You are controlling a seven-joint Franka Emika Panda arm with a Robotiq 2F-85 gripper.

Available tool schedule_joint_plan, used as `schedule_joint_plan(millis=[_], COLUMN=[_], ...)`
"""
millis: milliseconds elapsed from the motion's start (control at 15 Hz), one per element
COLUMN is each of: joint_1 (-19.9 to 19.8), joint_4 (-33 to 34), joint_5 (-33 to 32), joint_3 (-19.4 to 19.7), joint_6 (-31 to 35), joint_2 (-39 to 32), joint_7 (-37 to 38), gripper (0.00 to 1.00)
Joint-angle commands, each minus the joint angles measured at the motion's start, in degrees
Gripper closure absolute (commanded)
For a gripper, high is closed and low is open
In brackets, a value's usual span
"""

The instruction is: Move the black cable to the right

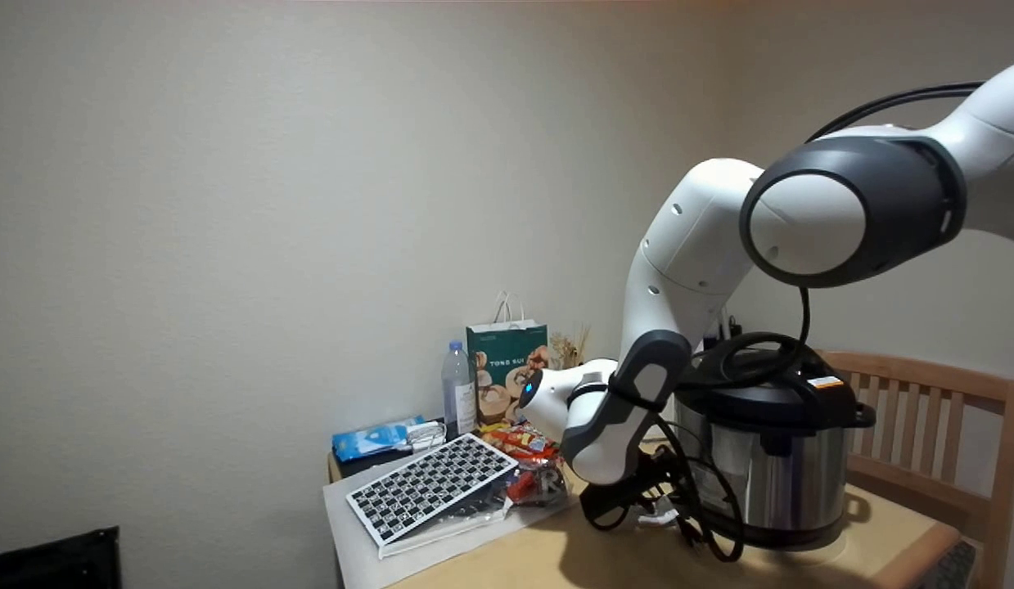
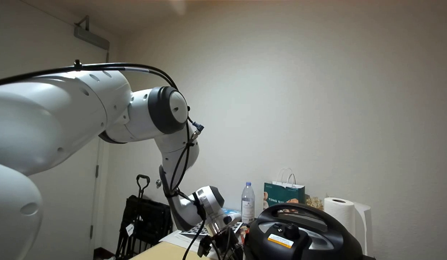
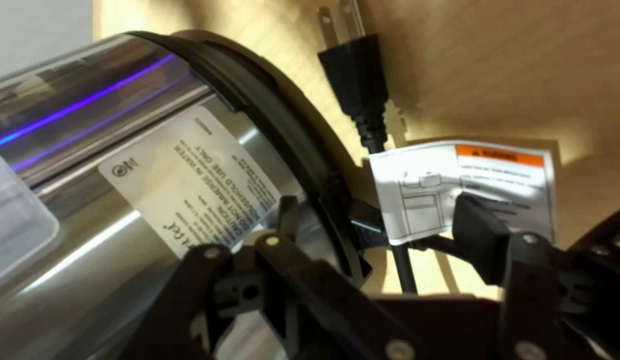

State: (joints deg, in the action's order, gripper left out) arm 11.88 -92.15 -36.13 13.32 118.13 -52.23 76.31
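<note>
That thin black rubbery cable (image 3: 404,270) looks light, floppy; I'd grab its chunky black plug (image 3: 355,75). Fingers (image 3: 480,235) are wide apart, empty.

In the wrist view we see a steel pot (image 3: 109,220) filling the left, a printed label (image 3: 194,175) on its side. Just beyond its black edge, a black plug (image 3: 357,72) shows against the tabletop (image 3: 515,75), prongs toward the top. Black cable (image 3: 404,267) leads from it behind a white warning tag (image 3: 435,172) and shows again below. The fingers (image 3: 480,232) stand well apart, one overlapping the tag; whether they touch, we cannot tell.
</note>
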Motion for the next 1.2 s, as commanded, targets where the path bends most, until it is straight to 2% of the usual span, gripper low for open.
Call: schedule_joint_plan(millis=[0, 333, 600, 733, 1000, 1067, 1133], joint_1=[2.7, 3.2, 2.9, 2.3, 3.9, 2.8, 3.1], joint_4=[-1.9, -2.5, -3.0, -5.4, -11.2, -5.2, -6.3], joint_5=[-1.2, -0.4, 0.2, 0.1, -2.5, -1.3, -1.5], joint_3=[1.2, 0.4, -0.5, -1.9, -3.4, -3.7, -4.1], joint_6=[-1.0, -0.9, -3.9, -3.4, 0.1, -2.9, -2.7], joint_2=[3.4, 6.7, 8.5, 10.9, 16.4, 11.6, 12.9], joint_7=[5.9, 10.7, 11.0, 8.7, 11.7, 10.2, 10.3], gripper=[0.0, 0.0, 0.0, 0.0, 0.0, 0.0, 0.0])
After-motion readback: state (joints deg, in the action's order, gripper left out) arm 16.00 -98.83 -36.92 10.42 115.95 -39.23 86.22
